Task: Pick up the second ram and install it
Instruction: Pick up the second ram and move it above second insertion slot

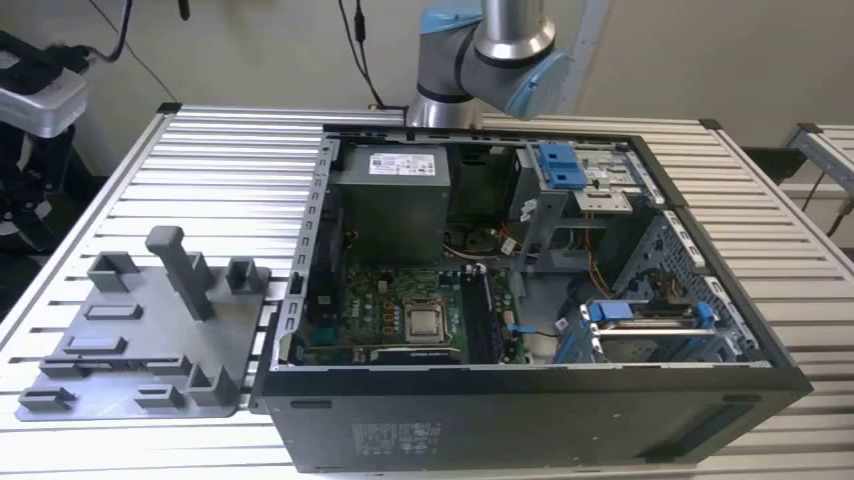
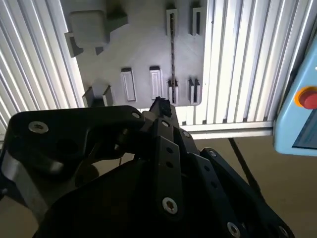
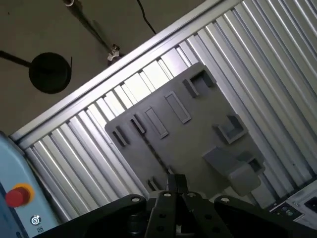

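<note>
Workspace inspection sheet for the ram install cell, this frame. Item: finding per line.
Surface: slatted aluminium table, carrying a grey fixture plate at the exterior view's left and an open PC case.
Job's things: second ram stands on edge in a slot of the fixture plate, not gripped.
Clutter: nothing seen.
Grippers: gripper hangs over the fixture plate, roughly in line with the ram and apart from it.
Cables: black cable on the floor beside the table; wires inside the case.
Surroundings: pale blue pendant with a red button; round black base on the floor.
</note>
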